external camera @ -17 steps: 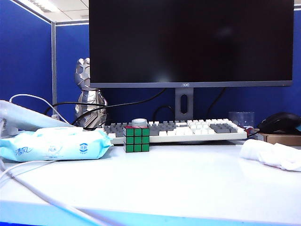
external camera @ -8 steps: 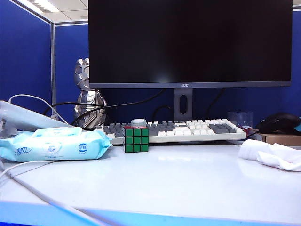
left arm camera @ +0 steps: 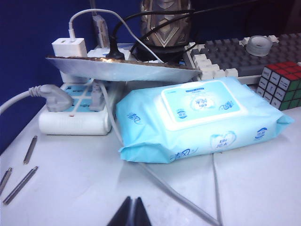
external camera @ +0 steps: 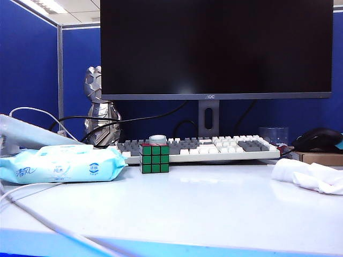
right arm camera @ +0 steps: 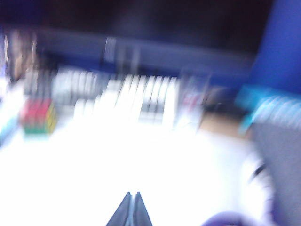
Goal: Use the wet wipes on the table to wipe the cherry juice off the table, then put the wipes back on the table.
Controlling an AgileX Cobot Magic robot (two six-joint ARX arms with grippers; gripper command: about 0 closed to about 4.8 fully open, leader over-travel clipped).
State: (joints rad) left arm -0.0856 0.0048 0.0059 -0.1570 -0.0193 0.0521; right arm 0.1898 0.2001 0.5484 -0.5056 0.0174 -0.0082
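Looks basically done: crumpled white wad of wet wipes [external camera: 310,175] lies loose at the right edge of the glossy white table [external camera: 203,209], no pink juice visible, left gripper [left arm camera: 132,213] and right gripper [right arm camera: 131,210] both closed, empty.

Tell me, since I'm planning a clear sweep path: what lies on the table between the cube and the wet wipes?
Only bare table in the exterior view, between cube and wet wipes.

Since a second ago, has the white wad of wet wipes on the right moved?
No. The wet wipes stayed in place, judged against the keyboard, and still lie crumpled on the table.
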